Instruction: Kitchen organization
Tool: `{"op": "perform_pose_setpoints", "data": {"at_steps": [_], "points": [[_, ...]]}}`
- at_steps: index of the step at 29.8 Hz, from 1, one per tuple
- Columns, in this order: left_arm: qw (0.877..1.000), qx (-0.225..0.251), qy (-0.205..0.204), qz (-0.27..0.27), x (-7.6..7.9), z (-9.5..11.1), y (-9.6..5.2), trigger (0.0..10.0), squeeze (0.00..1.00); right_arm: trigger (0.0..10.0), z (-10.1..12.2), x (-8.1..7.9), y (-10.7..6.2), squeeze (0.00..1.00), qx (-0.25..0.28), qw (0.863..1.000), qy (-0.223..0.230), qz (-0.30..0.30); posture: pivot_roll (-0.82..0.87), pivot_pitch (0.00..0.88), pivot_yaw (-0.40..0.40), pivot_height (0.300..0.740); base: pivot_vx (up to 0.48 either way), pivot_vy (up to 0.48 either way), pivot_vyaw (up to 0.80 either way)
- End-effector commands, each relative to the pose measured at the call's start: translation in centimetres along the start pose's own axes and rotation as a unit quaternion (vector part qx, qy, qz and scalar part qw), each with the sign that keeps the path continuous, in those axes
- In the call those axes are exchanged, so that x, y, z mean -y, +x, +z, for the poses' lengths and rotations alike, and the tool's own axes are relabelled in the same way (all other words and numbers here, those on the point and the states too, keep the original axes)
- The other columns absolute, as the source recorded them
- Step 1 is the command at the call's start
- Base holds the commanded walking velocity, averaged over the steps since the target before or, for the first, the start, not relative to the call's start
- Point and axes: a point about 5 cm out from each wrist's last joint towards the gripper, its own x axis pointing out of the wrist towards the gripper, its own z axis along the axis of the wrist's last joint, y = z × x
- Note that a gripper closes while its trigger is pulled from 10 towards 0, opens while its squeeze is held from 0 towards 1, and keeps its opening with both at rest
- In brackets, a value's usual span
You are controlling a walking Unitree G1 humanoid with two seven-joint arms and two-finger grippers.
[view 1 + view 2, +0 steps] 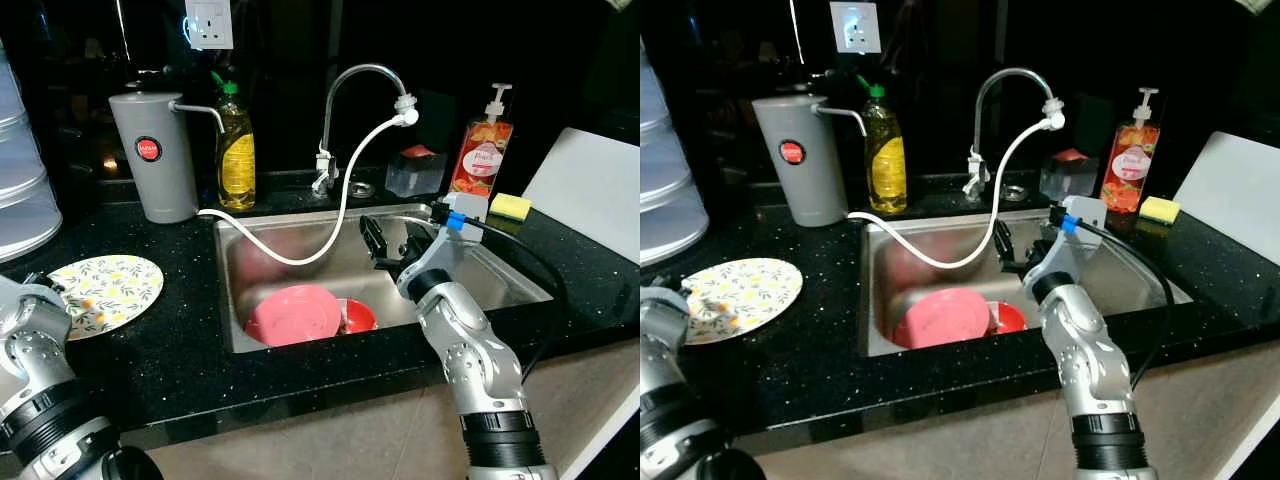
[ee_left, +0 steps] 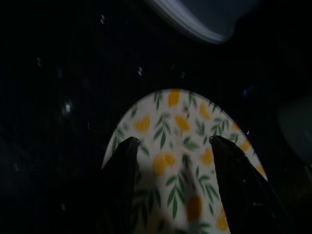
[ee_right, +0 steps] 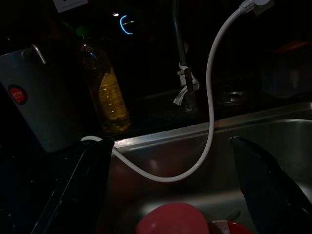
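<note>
A lemon-patterned plate (image 1: pixel 108 290) lies on the black counter left of the sink. My left gripper (image 2: pixel 174 141) hovers open just over the plate's near edge, with nothing between its fingers. In the steel sink (image 1: pixel 500 285) lie a pink plate (image 1: pixel 295 313) and, touching its right side, a small red bowl (image 1: pixel 358 316). My right gripper (image 1: pixel 392 240) hangs open above the sink's right half, above and to the right of the bowl, and holds nothing. In the right wrist view the right gripper (image 3: pixel 170 141) points toward the sink's back wall, with the pink plate (image 3: pixel 173 219) below.
A white hose (image 1: pixel 340 215) droops from the faucet (image 1: pixel 350 80) across the sink to a grey canister (image 1: pixel 155 155). Behind the sink stand a yellow bottle (image 1: pixel 236 150), a clear box (image 1: pixel 415 170), a pump bottle (image 1: pixel 482 150) and a sponge (image 1: pixel 510 206). White stacked containers (image 1: pixel 20 180) stand far left.
</note>
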Motion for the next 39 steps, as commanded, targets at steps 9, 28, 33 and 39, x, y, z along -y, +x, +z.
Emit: {"op": "perform_pose_setpoints", "data": {"at_steps": [9, 28, 33, 39], "points": [[0.997, 0.047, 0.039, 0.052, -0.8, 0.8, -0.2, 10.0, 0.0, 10.0, 0.1, -0.1, 0.1, 0.0, -0.002, 1.0, -0.004, 0.005, -0.02, 0.02, -0.018, 0.74, 0.0, 0.0, 0.0], [0.996, -0.006, 0.022, 0.091, -2.7, -0.5, 0.5, 9.5, 0.0, 10.0, 0.1, -0.1, 0.1, 0.0, -0.001, 1.0, -0.002, 0.004, -0.02, 0.027, -0.018, 0.74, 0.0, 0.0, 0.0], [0.994, -0.026, 0.046, 0.096, -3.0, -1.4, 0.5, 8.8, 0.0, 10.0, 0.2, -0.1, 0.1, 0.0, -0.001, 1.0, -0.003, 0.003, -0.02, 0.03, -0.017, 0.74, 0.0, 0.0, 0.0], [0.987, -0.063, 0.104, 0.104, -3.6, -2.8, 0.6, 3.3, 0.0, 10.0, 0.2, -0.1, 0.1, 0.0, -0.001, 1.0, -0.002, 0.003, -0.02, 0.031, -0.017, 0.74, 0.0, 0.0, 0.0]]}}
